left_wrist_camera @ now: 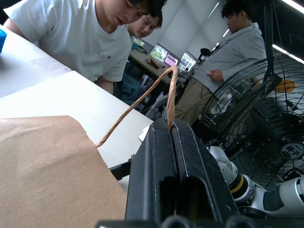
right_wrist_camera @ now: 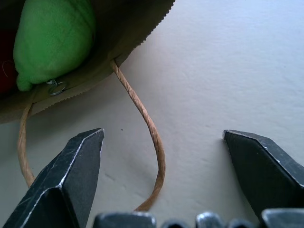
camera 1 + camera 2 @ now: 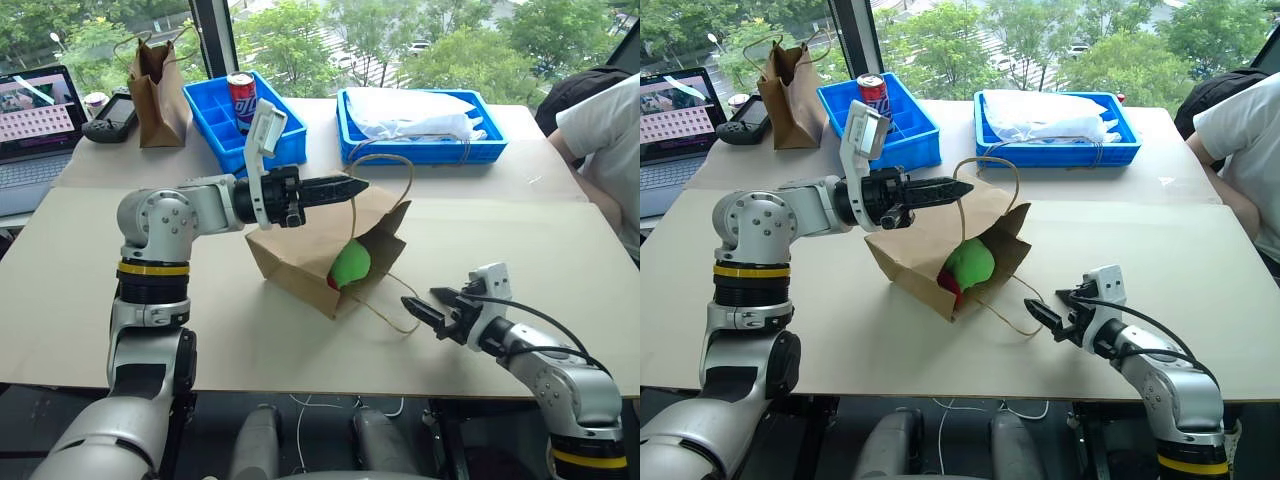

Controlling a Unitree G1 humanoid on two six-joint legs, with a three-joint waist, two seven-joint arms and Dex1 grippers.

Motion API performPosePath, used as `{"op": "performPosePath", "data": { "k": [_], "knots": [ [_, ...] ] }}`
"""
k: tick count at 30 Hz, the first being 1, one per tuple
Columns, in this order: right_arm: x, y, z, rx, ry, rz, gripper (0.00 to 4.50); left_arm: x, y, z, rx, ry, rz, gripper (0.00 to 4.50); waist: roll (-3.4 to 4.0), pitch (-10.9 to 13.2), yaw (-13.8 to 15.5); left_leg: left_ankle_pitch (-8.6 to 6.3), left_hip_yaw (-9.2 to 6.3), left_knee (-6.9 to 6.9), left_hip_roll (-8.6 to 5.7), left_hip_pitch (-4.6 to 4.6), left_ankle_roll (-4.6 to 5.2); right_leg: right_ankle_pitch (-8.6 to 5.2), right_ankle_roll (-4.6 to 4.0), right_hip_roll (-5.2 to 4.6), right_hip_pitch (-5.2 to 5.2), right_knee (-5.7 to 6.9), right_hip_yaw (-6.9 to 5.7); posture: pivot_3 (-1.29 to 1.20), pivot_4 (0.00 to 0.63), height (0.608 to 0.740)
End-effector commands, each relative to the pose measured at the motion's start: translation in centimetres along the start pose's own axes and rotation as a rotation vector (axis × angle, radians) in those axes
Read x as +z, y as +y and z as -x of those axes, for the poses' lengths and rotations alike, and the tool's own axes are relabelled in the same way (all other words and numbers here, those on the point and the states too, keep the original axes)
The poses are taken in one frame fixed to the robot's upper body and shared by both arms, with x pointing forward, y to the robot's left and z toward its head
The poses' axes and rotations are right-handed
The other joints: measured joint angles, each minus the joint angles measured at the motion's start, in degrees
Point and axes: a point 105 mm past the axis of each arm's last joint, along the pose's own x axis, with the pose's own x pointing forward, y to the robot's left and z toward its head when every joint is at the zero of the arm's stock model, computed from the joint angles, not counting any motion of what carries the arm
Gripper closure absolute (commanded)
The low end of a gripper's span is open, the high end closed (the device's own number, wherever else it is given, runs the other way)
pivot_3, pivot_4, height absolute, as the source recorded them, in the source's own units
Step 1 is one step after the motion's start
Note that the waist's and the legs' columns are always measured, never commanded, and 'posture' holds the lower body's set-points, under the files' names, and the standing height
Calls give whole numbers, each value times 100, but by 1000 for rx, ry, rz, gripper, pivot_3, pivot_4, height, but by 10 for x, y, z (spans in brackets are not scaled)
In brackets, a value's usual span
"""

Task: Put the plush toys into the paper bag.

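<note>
Wide brown kraft paper bag [image 3: 300,255] on desk [image 3: 500,240], rounded green plush [image 3: 351,263] and red plush [image 3: 949,284] inside. Left pincer [image 3: 352,186] clamped on twine handle [image 3: 385,160]; right pincer [image 3: 425,305] open, empty. No readable writing.

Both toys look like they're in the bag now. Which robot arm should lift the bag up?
Probably the left. The left gripper is shut on the paper bag's upper twine handle. The right gripper is open and empty, by the lower handle on the table. The green plush sits inside.

Beyond the left gripper, a soda can [image 3: 241,98] stands in a blue bin [image 3: 214,122]; farther left, a darker paper bag [image 3: 157,92] and a laptop [image 3: 36,130].
</note>
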Motion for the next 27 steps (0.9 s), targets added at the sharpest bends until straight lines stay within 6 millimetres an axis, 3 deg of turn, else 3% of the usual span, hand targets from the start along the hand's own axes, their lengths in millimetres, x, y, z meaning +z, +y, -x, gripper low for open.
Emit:
{"op": "performPosePath", "data": {
  "k": [1,9,17,22,27],
  "knots": [
    [-7,27,0,151,19,-41,1858,13,-8,4,-3,-37,-65,4500,0,0,4,0,0,0,1,0,0,0,-1,0,0,0,0,0,150,689],
    [21,52,10,335,-109,-186,4414,16,-6,6,10,-41,-73,4500,0,1,24,0,-1,-3,-3,-7,0,4,-8,-3,-3,0,-1,0,150,689],
    [85,68,19,450,-350,-290,4414,31,3,10,45,-58,-137,4500,0,1,24,0,-2,-3,-2,-8,0,4,-9,-2,-4,0,-2,0,150,689],
    [144,86,31,559,-548,-330,4414,52,13,18,94,-75,-215,4500,0,2,28,0,-3,-3,-2,-11,0,7,-13,-2,-6,0,-4,0,150,689],
    [171,106,44,648,-609,-357,4414,68,19,23,120,-90,-273,4500,1,3,38,0,-4,-5,-2,-23,1,9,-17,-2,-15,-2,-5,0,150,689]
  ]
}}
